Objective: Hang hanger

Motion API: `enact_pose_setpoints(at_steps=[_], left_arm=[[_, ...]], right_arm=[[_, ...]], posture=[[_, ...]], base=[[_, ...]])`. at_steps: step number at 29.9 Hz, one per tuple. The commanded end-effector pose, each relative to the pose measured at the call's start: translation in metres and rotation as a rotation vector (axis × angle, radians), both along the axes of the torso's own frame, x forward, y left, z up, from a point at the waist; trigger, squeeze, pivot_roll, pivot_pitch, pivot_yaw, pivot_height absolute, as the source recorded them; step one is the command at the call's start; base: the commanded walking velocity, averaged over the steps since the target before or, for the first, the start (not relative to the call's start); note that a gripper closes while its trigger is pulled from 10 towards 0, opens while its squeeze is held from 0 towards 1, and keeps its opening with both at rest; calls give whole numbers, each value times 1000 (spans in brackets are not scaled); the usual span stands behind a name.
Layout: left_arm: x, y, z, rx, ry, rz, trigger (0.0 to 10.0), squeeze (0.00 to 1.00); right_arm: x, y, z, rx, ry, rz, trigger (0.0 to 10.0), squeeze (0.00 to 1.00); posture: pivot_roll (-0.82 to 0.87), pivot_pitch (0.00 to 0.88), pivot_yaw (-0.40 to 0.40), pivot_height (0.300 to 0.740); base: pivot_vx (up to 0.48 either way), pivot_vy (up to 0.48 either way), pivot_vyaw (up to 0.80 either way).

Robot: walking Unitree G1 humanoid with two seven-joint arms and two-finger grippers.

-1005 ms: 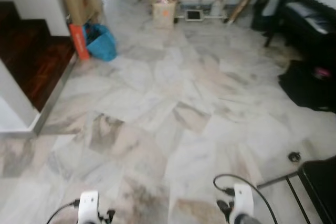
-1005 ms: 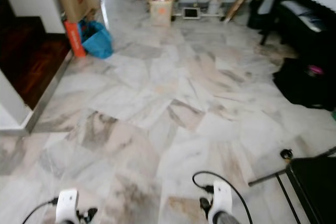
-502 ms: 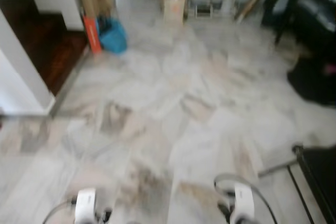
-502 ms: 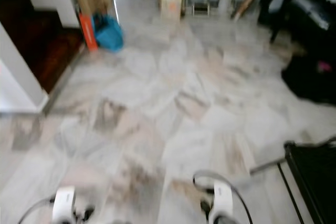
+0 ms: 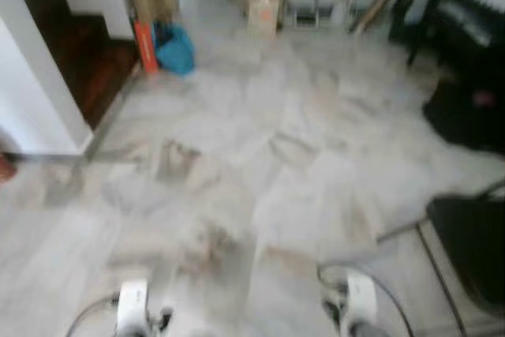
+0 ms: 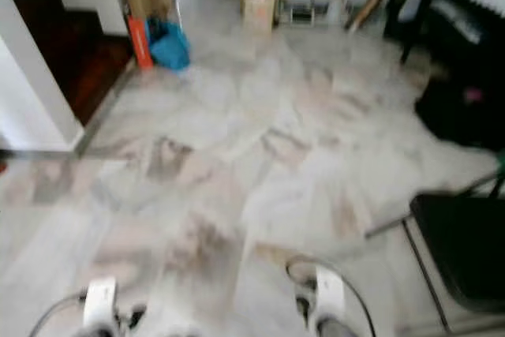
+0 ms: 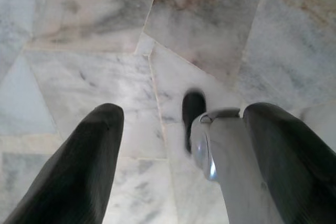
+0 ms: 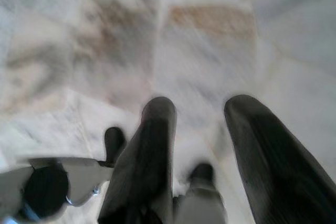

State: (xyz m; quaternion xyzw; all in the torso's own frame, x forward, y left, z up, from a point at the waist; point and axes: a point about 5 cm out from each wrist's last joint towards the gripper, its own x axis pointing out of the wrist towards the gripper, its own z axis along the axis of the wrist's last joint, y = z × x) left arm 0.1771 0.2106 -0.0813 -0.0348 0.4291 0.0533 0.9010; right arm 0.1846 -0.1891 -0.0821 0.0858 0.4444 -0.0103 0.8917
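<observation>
While the marble floor (image 5: 260, 155), blue bag (image 5: 175, 49) and black chair (image 6: 461, 246) are shown by the head views, the left gripper (image 7: 186, 114) and right gripper (image 8: 202, 106) are seen spread and empty in the wrist views; where the hanger is cannot be told.

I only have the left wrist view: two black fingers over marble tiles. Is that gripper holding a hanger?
Observer: No. The left gripper is open with nothing between its fingers, hanging over the marble floor.
Operator: And the right one?
Observer: The right gripper is open too, with bare tile between its fingers.
Operator: What lies ahead of the robot?
Observer: A blue bag beside an orange box far ahead on the left, near a dark wooden stair.
Operator: Anything close on the right?
Observer: A black chair with thin metal legs stands near the right arm. The head views are blurred, and I cannot make out a hanger in them.
</observation>
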Motion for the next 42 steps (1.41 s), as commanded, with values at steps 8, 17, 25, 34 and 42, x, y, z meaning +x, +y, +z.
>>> enact_pose_setpoints(at_steps=[8,17,25,34,42], left_arm=[[6,3,4,11,-15,-3,10000,0],[7,2,4,7,-16,-7,10000,0],[6,3,4,5,-16,-10,10000,0],[7,2,4,4,-17,-20,10000,0],[8,-1,4,-2,-17,-36,10000,0]], right_arm=[[7,4,3,15,-29,-4,10000,0],[8,5,4,25,-40,-7,10000,0],[10,4,5,27,-45,-17,10000,0],[7,2,4,27,-35,-20,10000,0],[8,2,4,30,-38,-21,10000,0]], posture=[[8,0,-21,740],[8,0,-20,740],[4,0,-19,740],[5,0,-16,740],[3,0,-17,740]], base=[[-341,0,0],[-337,0,0],[-340,0,0],[-340,0,0],[-339,0,0]])
